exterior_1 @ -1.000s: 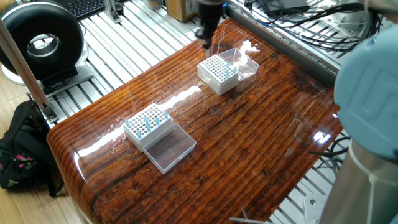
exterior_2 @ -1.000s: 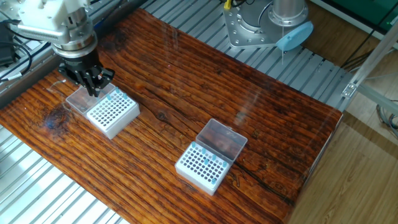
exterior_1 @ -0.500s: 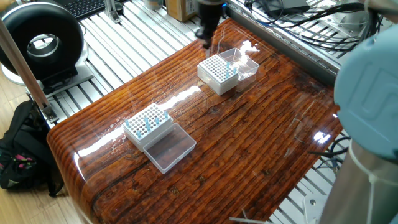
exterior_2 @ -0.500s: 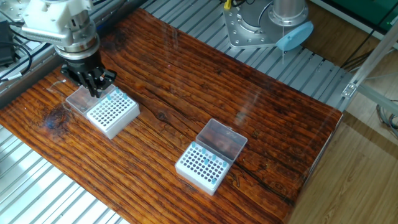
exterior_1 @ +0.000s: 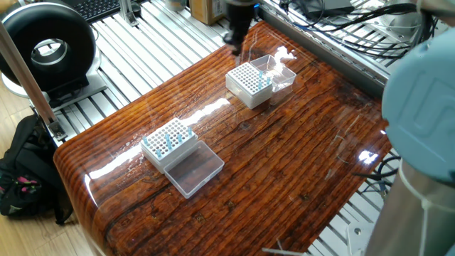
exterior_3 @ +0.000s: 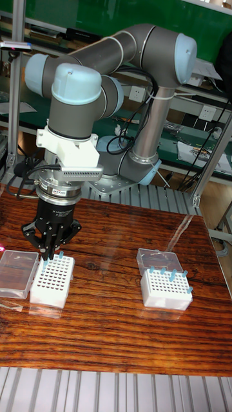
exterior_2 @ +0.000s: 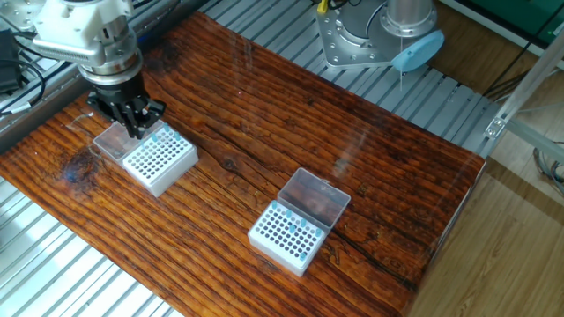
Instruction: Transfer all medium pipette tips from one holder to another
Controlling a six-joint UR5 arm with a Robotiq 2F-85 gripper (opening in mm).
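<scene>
- So, closest in the tall fixed view is the shiny brown wooden table (exterior_3: 116, 341), with stripes in the wood.
- A bit farther in, on the right, sits a white holder (exterior_3: 165, 291) full of little holes.
- Some medium pipette tips (exterior_3: 171, 277) stand in that right holder. They are thin, pale blue and see-through, and they poke up out of the holes.
- The right holder's clear lid (exterior_3: 158, 259) lies open just behind it, touching its far edge.
- On the left of the table sits a second white holder (exterior_3: 51, 282). Most of its holes look bare.
- A few blue tips (exterior_3: 62, 256) stand along the far edge of the left holder. In the other fixed view they (exterior_2: 164, 136) are bunched at one end, right by me.
- A clear lid (exterior_3: 17, 272) lies flat next to the left holder, on its left side.
- I am the gripper (exterior_3: 49, 255), and I hang just over the far edge of the left holder, pointing straight down.
- My black fingers (exterior_3: 44, 248) come close together at the ends. My jaws are not pinching a tip, just sitting above the tips.
- From the other fixed view, my gripper (exterior_2: 134, 125) sits between the clear lid (exterior_2: 113, 139) and the blue tips.
- Above me is my grey arm (exterior_3: 116, 58) with pale blue caps at the bends. It goes up, over to the right, and down to its base behind the table.
</scene>
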